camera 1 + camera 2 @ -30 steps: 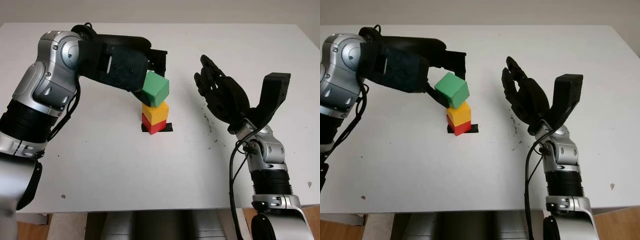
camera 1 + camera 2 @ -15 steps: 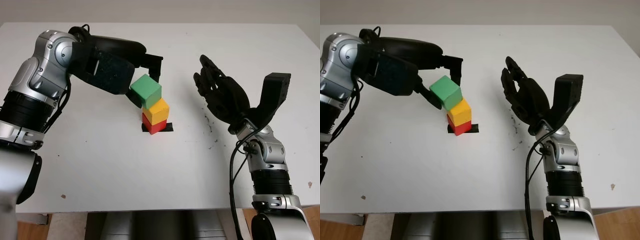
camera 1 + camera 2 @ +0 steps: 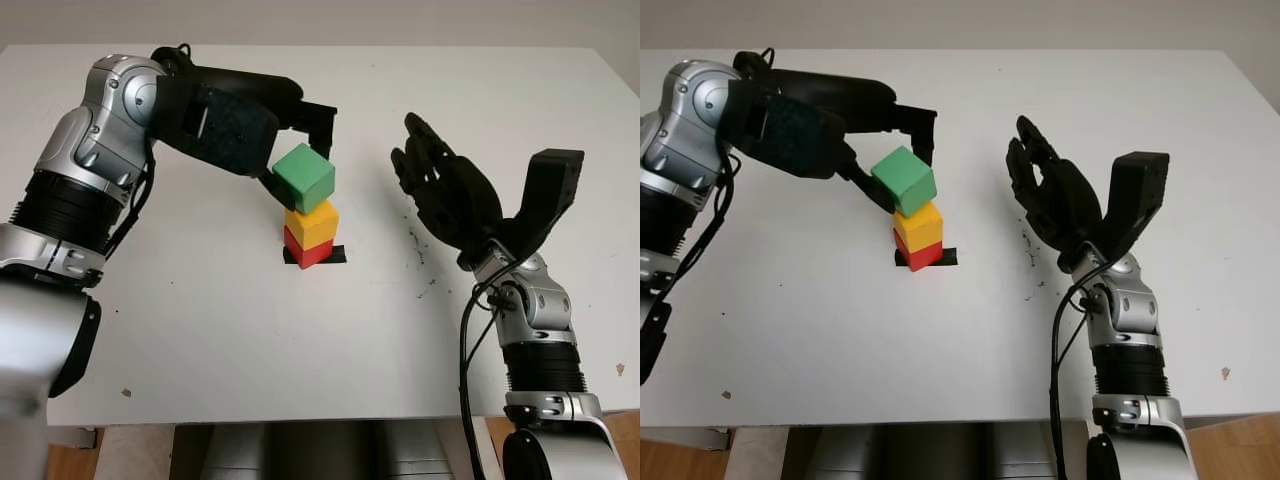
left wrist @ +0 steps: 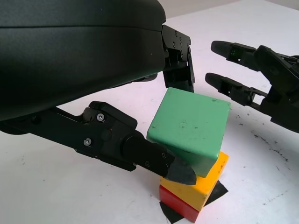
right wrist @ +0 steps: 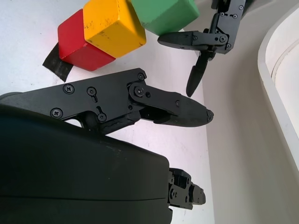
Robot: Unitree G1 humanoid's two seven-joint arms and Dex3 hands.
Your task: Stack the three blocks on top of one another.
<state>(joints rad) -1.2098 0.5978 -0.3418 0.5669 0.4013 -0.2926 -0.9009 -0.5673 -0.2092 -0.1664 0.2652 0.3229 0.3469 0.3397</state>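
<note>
Green block (image 3: 304, 177) still off-centre over yellow block (image 3: 312, 222)

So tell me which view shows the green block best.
The left wrist view: the green block sits close up and tilted on the yellow block, pinched by the left hand. Both eye views show it smaller from above; the right wrist view catches just one part.

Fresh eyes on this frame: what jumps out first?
The green block, tilted and pinched in the left hand, sitting on the yellow block, which is stacked on the red block over a black tape mark mid-table. Next, the right hand, open and raised just right of the stack, holding nothing.
</note>
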